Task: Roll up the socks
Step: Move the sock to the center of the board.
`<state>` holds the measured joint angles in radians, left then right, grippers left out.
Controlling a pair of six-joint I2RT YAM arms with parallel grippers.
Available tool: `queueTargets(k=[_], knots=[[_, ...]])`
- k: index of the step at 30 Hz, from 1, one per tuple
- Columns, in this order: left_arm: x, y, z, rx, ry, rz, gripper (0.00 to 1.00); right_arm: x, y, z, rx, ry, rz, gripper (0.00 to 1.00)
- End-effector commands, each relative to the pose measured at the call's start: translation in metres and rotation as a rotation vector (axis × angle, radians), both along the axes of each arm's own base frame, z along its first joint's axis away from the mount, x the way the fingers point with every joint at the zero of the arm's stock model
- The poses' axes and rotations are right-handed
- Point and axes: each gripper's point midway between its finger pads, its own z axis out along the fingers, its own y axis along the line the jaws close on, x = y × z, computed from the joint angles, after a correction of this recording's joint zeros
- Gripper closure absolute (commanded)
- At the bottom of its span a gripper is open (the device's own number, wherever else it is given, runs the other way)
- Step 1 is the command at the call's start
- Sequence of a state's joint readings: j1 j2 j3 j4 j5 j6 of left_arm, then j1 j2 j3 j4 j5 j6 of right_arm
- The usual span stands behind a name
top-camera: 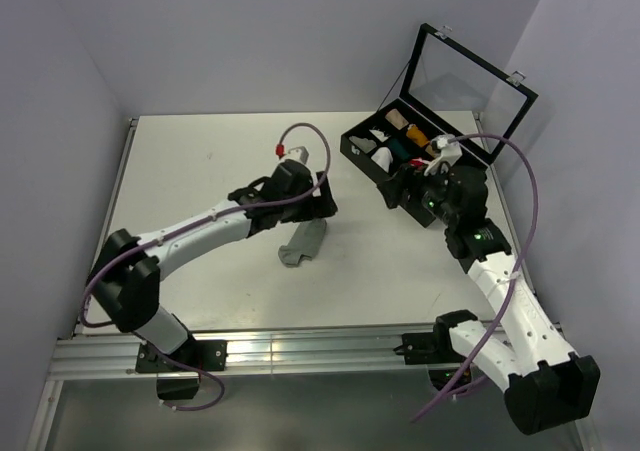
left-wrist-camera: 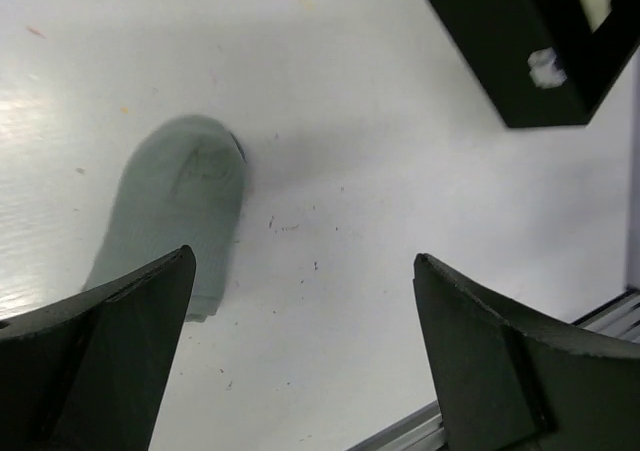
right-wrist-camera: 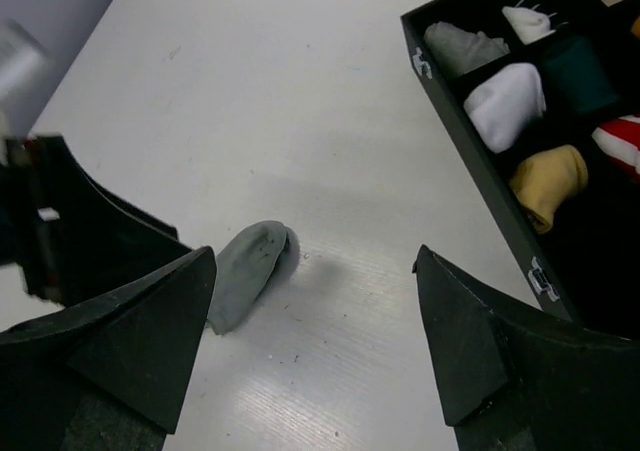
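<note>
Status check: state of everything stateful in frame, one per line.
grey sock: flat on the table, unrolled, not held.
mustard-yellow sock: bundled, in a compartment of the case.
case: lid open, standing up.
left gripper: open, empty, by the grey sock.
right gripper: open, empty.

It looked like a robot laboratory, a test cell and not a home. A plain white counter (top-camera: 200,171) stood closed in by pale, blank walls (top-camera: 60,91) on three sides. An aluminium rail (top-camera: 300,351) ran along its near edge, and the left arm (top-camera: 190,233) and the right arm (top-camera: 500,281) were bolted there, with purple cables (top-camera: 303,126) looping loose over them. Small green lights (top-camera: 480,237) glowed on the right arm.
</note>
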<state>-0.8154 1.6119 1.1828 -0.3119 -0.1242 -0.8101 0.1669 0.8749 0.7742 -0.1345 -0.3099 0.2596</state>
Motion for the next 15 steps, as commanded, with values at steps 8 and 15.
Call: queueTargets(k=[8,15], knots=[[0.038,0.123,0.039,-0.161,-0.011,0.293,0.03,-0.027,0.100,-0.038,-0.175,0.000,0.323,0.13],[0.027,0.190,0.037,-0.136,-0.008,0.363,0.01,-0.048,0.166,-0.092,-0.313,0.075,0.504,0.13]])
